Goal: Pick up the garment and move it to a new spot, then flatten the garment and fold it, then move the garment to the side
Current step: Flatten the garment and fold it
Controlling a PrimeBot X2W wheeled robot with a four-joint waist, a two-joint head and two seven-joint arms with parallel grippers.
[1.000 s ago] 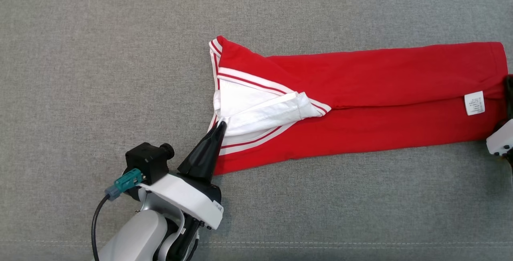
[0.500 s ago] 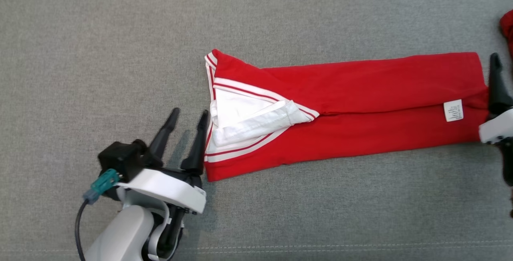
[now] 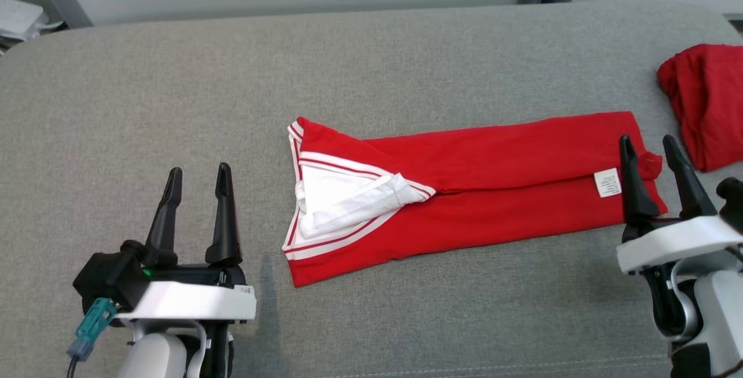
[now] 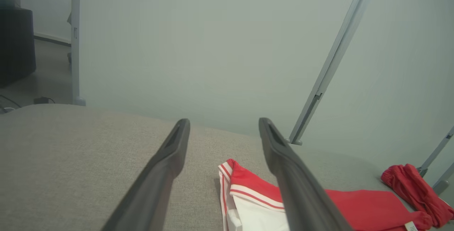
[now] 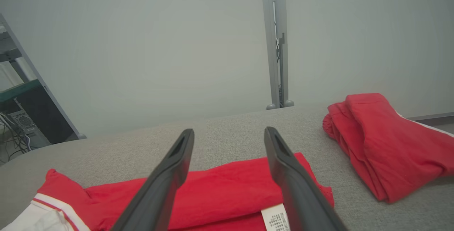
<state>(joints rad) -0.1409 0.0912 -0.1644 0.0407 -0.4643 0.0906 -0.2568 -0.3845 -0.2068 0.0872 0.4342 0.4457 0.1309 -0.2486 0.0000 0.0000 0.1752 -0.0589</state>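
Lying folded lengthwise on grey cushion: red garment. L gripper spread, empty, near collar end; R gripper spread, empty, at label end.

Matt red cloth garment on rough grey, seemingly woven upholstery

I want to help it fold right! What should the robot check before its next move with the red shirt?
1. Left gripper open, beside the shirt, not touching: ok.
2. Right gripper open: ok.
3. Right gripper clear of the shirt's end: ok.
4. Shirt lying in a long strip: ok.
5. Collar flat: not ok, white part bunched.
6. Other red cloth apart from the shirt: ok.
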